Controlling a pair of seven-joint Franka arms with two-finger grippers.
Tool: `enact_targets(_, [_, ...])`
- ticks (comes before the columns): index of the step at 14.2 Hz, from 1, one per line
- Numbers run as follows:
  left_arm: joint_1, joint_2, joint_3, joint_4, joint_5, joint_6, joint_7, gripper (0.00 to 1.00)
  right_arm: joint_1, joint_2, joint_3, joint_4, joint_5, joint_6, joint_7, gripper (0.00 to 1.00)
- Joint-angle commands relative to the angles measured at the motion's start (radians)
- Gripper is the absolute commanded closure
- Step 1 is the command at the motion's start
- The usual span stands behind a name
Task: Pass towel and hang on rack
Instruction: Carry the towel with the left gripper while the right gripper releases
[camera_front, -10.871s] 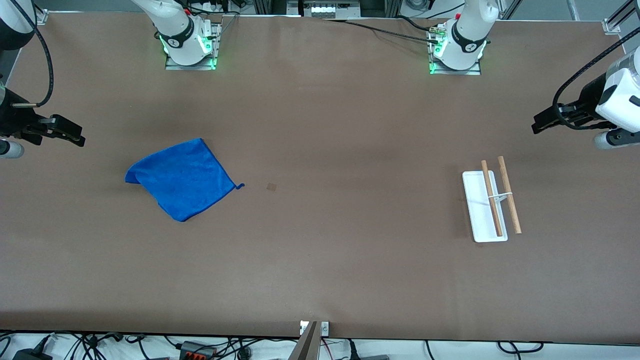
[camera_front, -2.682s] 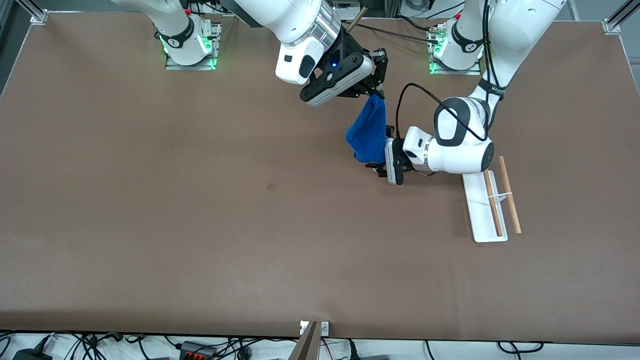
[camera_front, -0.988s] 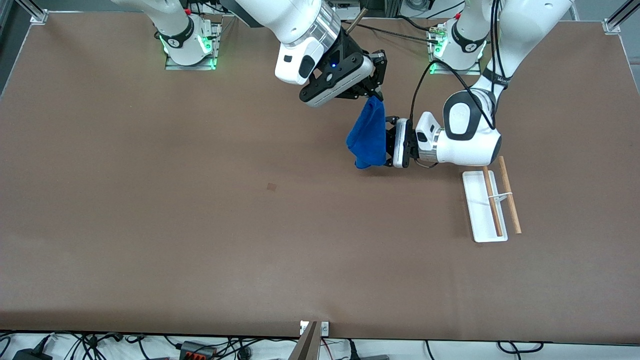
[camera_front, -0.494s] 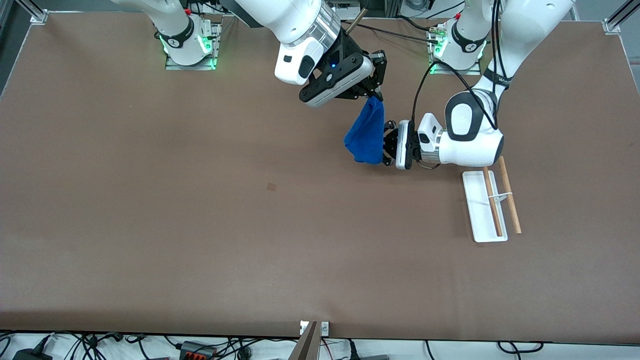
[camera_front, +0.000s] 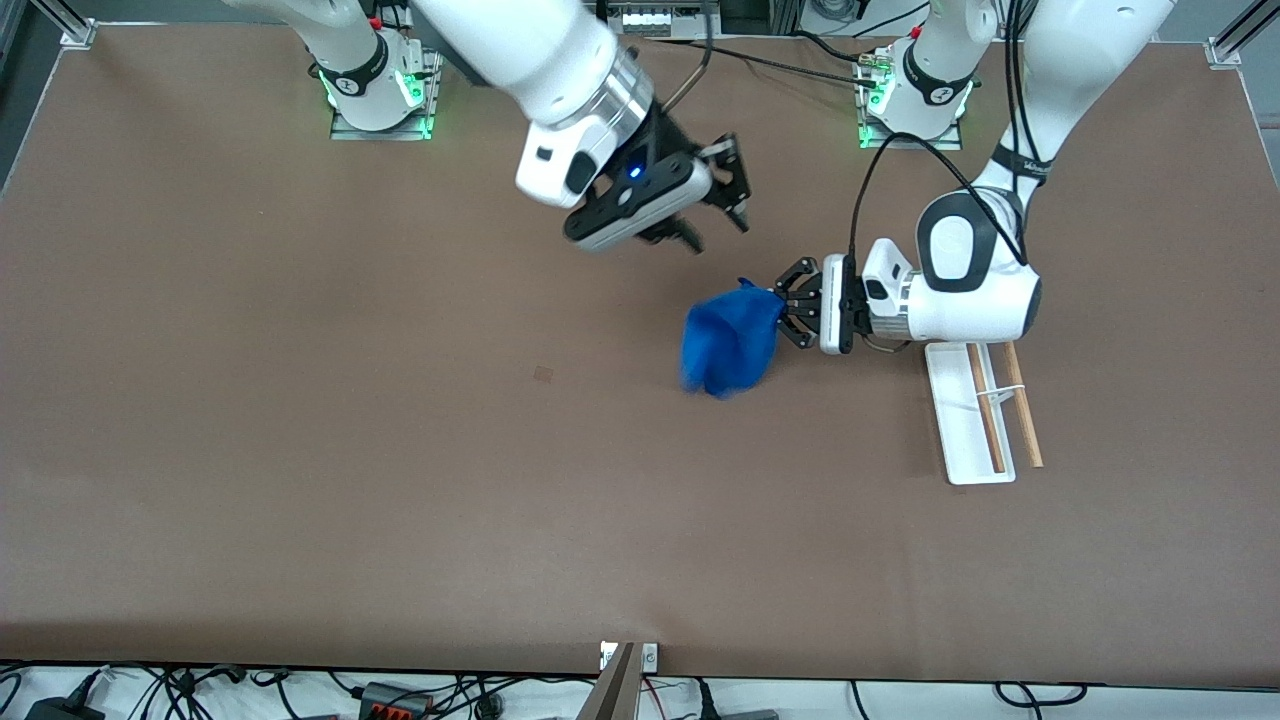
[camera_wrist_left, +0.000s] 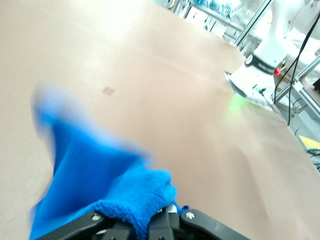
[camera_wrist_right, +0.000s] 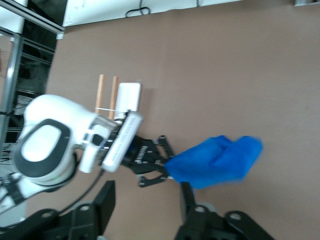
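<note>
The blue towel (camera_front: 728, 345) hangs bunched from my left gripper (camera_front: 783, 305), which is shut on its upper corner and holds it above the middle of the table. The cloth swings and looks blurred. In the left wrist view the towel (camera_wrist_left: 100, 175) drapes over the left gripper (camera_wrist_left: 150, 220). My right gripper (camera_front: 718, 228) is open and empty, over the table above the towel and apart from it. The right wrist view shows its open fingers (camera_wrist_right: 105, 200), the towel (camera_wrist_right: 215, 162) and the left gripper (camera_wrist_right: 155, 160) below. The rack (camera_front: 985, 410), a white tray with two wooden rods, stands beside the left arm's wrist.
A small brown mark (camera_front: 543, 373) lies on the brown table (camera_front: 400, 500) toward the right arm's end. The arm bases (camera_front: 380, 90) stand along the table's farthest edge. The rack also shows in the right wrist view (camera_wrist_right: 115, 95).
My right gripper has opened, let go of the towel and drawn away toward its base. My left gripper has closed on the towel's corner and pulled it toward the rack; the towel now swings from it.
</note>
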Motion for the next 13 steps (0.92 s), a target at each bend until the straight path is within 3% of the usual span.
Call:
enact_targets(1, [0.044, -0.021, 0.015, 0.008, 0.148, -0.016, -0.078, 0.99, -0.03, -0.012, 0.009, -0.001, -0.053, -0.055, -0.027, 0.0])
enact_targets(4, [0.098, -0.036, 0.019, 0.06, 0.274, -0.134, -0.209, 0.99, -0.083, -0.018, 0.007, 0.001, -0.072, -0.121, -0.025, 0.0])
enact_targets(7, [0.144, -0.075, 0.019, 0.16, 0.483, -0.228, -0.454, 0.99, -0.163, -0.017, 0.001, -0.002, -0.235, -0.225, -0.039, 0.0])
enact_targets(9, [0.159, -0.049, 0.016, 0.269, 0.648, -0.327, -0.578, 0.99, -0.234, -0.009, 0.001, -0.025, -0.252, -0.277, -0.077, 0.0])
enact_targets(13, [0.229, -0.027, 0.024, 0.309, 0.709, -0.343, -0.688, 0.99, -0.392, -0.009, -0.001, -0.091, -0.298, -0.288, -0.123, 0.0])
